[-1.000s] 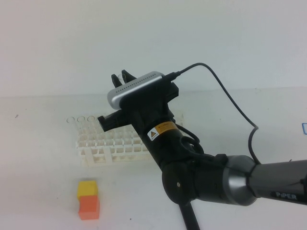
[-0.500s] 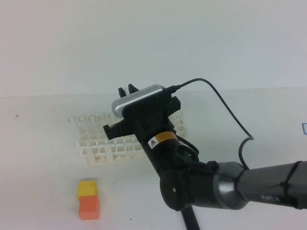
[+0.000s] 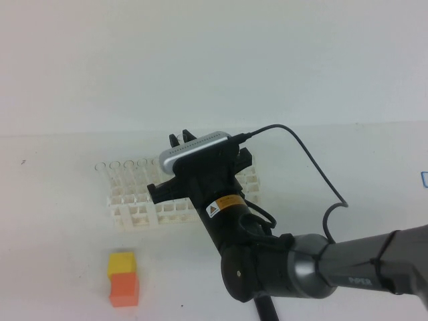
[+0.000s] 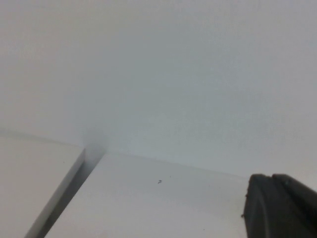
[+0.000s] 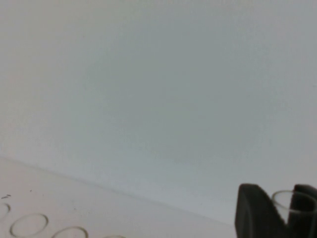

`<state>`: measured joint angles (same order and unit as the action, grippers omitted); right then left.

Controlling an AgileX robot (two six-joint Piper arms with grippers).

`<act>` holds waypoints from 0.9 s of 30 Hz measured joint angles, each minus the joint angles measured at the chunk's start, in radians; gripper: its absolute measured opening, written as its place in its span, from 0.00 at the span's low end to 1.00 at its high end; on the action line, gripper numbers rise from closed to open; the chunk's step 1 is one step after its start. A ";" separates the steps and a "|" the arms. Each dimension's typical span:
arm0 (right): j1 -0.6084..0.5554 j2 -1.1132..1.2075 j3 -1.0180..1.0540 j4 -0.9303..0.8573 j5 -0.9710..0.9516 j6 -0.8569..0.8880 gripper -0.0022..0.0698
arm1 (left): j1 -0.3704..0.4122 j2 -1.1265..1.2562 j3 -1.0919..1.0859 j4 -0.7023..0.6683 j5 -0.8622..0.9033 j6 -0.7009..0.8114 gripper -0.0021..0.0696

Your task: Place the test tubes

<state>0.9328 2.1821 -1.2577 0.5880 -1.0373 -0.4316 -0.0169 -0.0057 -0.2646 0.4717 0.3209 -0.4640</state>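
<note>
Right gripper [image 3: 179, 138]: hovering above rack [image 3: 134, 200], jaws clamping test tube [image 5: 291, 202]; left gripper [image 4: 277, 206]: hanging over table [image 4: 148, 208], grip impossible to tell

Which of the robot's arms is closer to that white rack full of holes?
Right. The right gripper hangs just above the white rack, holding a test tube. The left gripper is out of the high view, with no rack in its camera.

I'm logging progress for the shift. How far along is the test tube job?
Done: several tubes already stand in the back row of the rack. In hand: the right gripper, above the rack, holds another tube. To do: lowering it into a free slot. The left gripper sits away from the rack, outside the high view.
</note>
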 joint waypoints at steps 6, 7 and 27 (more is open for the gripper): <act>0.004 0.023 -0.006 0.009 -0.035 0.018 0.20 | 0.000 0.000 0.070 -0.028 -0.061 0.058 0.03; 0.004 0.026 -0.006 0.009 -0.037 0.020 0.20 | 0.000 0.000 0.102 -0.054 -0.081 0.090 0.03; 0.013 0.081 -0.008 0.023 -0.061 0.029 0.20 | 0.000 0.002 0.266 -0.595 0.007 0.593 0.03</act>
<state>0.9458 2.2635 -1.2652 0.6111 -1.0983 -0.4027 -0.0169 -0.0039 0.0011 -0.1231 0.3283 0.1286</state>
